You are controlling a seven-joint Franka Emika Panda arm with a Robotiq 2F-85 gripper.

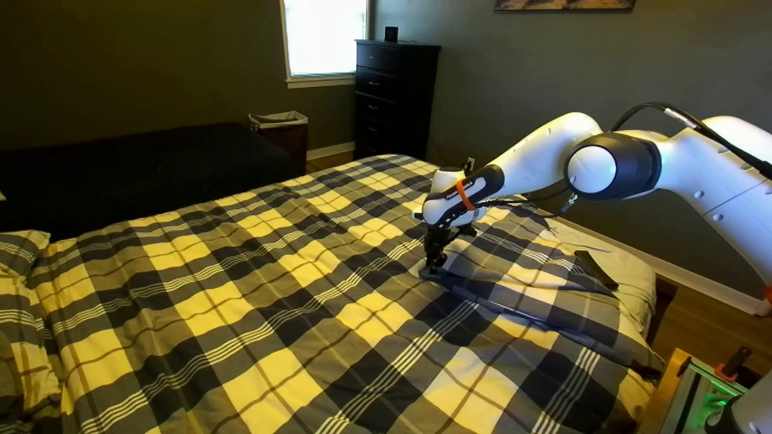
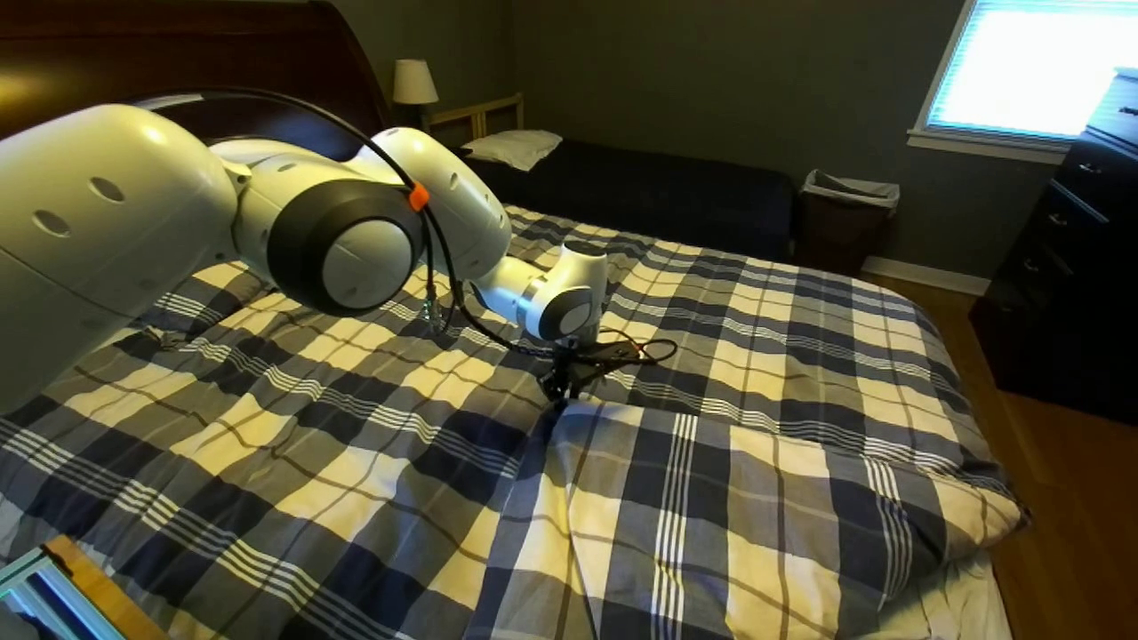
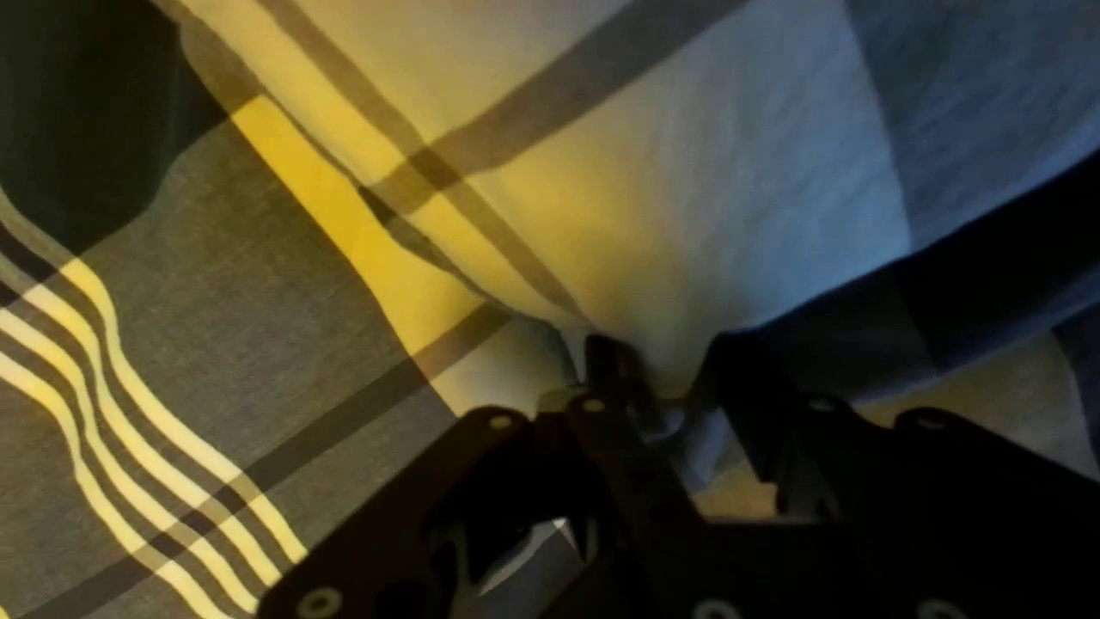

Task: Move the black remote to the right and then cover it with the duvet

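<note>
Only in an exterior view: remote (image 1: 596, 270)

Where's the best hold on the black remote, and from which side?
Probably take the black remote at its middle from above, pinching across its narrow width: it lies long and slim, top exposed, beside the edge of the duvet.

Bright window (image 1: 325, 37) beside a black chest of drawers (image 1: 395, 99), dark walls (image 1: 537, 72), wooden floor (image 2: 1062, 516)
</note>
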